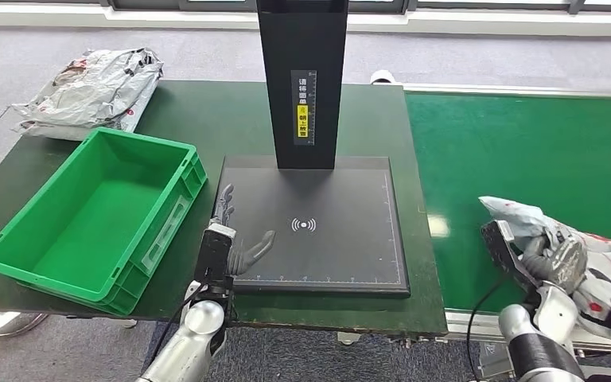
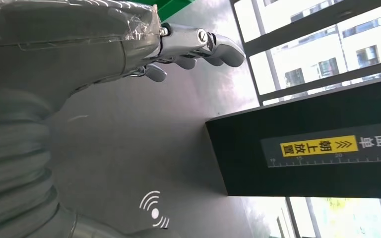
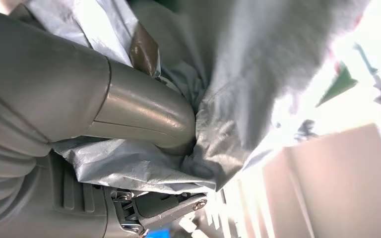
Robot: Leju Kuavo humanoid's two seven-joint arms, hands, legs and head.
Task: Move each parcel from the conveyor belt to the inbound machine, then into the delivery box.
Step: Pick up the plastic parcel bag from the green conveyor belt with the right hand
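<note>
My right hand [image 1: 555, 267] is clamped on a grey parcel [image 1: 585, 255] at the near right of the scene, over the green conveyor belt [image 1: 525, 151]. In the right wrist view my thumb [image 3: 144, 116] presses into the crumpled grey plastic of the parcel [image 3: 238, 99], with the film bunched up around it. Can't tell whether the parcel is lifted clear of the belt or resting on it.

My left hand [image 1: 235, 239] holds nothing, fingers apart, at the near left corner of the inbound machine's black scan plate [image 1: 342, 239]. The thumb points right over the plate edge, the other fingers point far. Left wrist view shows the fingers [image 2: 198, 47] stretched out above the plate surface [image 2: 129, 148], near the wireless mark [image 2: 155, 210]. Can't tell whether the hand touches the plate.

The machine's black column [image 1: 302, 79] stands at the far side of the plate, with a yellow label and a ruler strip on its face. The plate sits on a dark green table [image 1: 199, 119], just left of the belt.

The green delivery box [image 1: 87, 219] is on the table left of the plate, close beside my left hand, with nothing visible inside. A second pile of grey parcels [image 1: 87, 91] lies at the far left corner of the table, beyond the box.
</note>
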